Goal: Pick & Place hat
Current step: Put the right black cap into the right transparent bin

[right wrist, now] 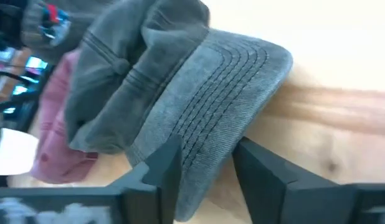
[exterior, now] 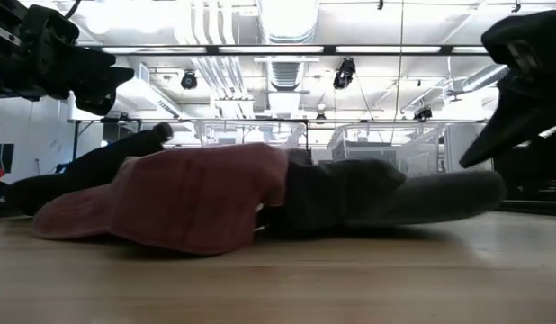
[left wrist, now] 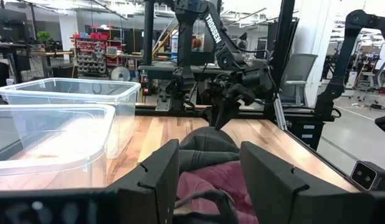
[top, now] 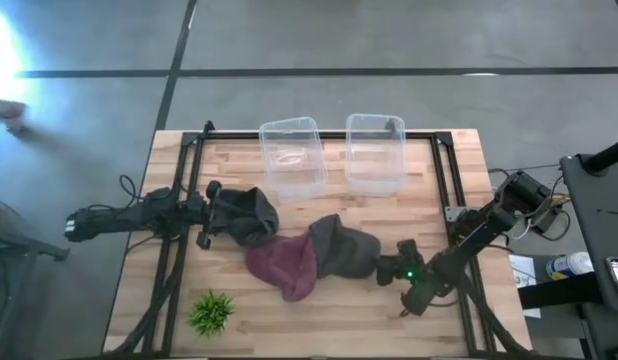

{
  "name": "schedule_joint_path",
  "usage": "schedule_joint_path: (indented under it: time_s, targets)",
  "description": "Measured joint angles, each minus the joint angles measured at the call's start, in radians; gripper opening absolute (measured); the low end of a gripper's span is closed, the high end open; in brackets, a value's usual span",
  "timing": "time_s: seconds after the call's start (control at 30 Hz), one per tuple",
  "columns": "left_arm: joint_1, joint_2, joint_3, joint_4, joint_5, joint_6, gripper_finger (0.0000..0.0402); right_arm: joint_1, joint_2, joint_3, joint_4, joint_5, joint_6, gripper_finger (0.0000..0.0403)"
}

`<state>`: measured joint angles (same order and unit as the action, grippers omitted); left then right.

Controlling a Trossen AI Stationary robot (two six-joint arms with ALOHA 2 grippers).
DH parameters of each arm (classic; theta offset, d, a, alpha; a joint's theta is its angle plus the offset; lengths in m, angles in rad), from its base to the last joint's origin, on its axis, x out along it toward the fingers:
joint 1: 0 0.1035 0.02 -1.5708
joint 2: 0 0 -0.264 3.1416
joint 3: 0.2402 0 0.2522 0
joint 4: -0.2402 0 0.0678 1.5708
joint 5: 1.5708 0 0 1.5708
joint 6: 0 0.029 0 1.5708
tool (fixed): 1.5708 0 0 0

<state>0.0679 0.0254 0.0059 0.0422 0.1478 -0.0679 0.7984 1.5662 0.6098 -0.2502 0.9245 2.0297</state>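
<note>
Three hats lie in a row on the wooden table. The grey hat (top: 346, 248) (right wrist: 180, 93) overlaps the maroon hat (top: 284, 266) (exterior: 188, 198), and the black hat (top: 249, 215) (exterior: 80, 171) rests on the table left of them. My right gripper (top: 387, 268) (right wrist: 205, 168) is closing, with its fingers either side of the grey hat's brim (right wrist: 230, 81), hovering just above it in the low view. My left gripper (top: 215, 214) (left wrist: 208, 180) is open at the black hat's left side and raised above it. It points along the row toward the other hats.
Two clear plastic bins (top: 292, 155) (top: 375, 150) stand side by side at the table's far edge. A small green plant (top: 211, 312) sits near the near-left corner. Black frame rails (top: 189, 170) run along the left and right sides. Bare wood lies along the near edge.
</note>
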Motion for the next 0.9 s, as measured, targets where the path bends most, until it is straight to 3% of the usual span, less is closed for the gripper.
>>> schedule_joint_path:
  time_s: [0.23, 0.53, 0.7, 0.9]
  targets:
    - [0.0, 0.001, 0.0, 0.0, 0.0, 0.0, 0.0165, 0.0, -0.003, -0.076, 0.205, 0.058, -0.097, 0.0022]
    - [0.0, 0.001, 0.0, 0.0, 0.0, 0.0, 0.0165, 0.002, -0.108, -0.091, 0.328, 0.068, -0.352, 0.0013]
    - [0.0, 0.002, 0.0, 0.0, 0.0, 0.0, 0.0165, 0.002, -0.278, -0.061, 0.324, 0.075, -0.615, 0.0012]
    - [0.0, 0.002, 0.0, 0.0, 0.0, 0.0, 0.0165, 0.002, -0.529, -0.009, 0.325, 0.184, -0.99, 0.0012]
